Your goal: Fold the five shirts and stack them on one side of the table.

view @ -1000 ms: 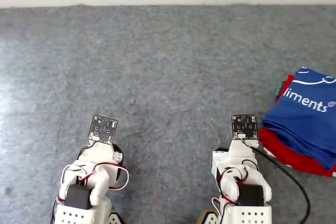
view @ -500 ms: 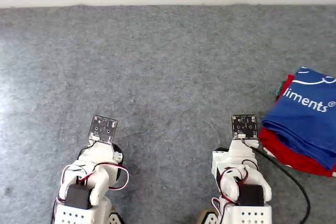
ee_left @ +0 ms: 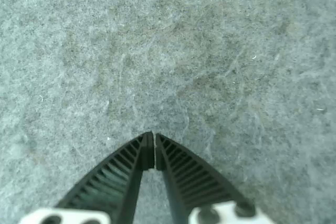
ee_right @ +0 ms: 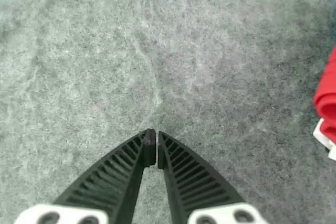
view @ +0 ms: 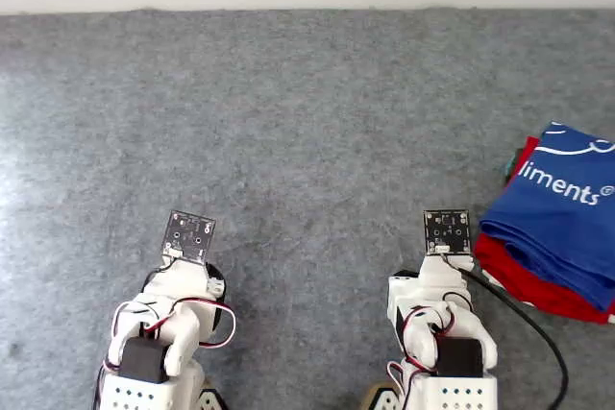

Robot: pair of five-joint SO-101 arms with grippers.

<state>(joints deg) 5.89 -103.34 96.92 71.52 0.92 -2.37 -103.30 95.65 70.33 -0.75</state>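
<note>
A stack of folded shirts lies at the table's right edge, with a blue shirt (view: 562,213) on top and a red shirt (view: 524,280) beneath it. A red fold of the stack (ee_right: 326,98) also appears in the right wrist view. Both arms are drawn back at the near edge of the table. My left gripper (ee_left: 154,148) is shut over bare grey felt and holds nothing. My right gripper (ee_right: 156,148) is likewise shut and empty, just left of the stack.
Grey felt (view: 307,122) covers the whole table. A black cable (view: 524,319) runs from the right arm past the shirt stack. A white wall edge borders the far side.
</note>
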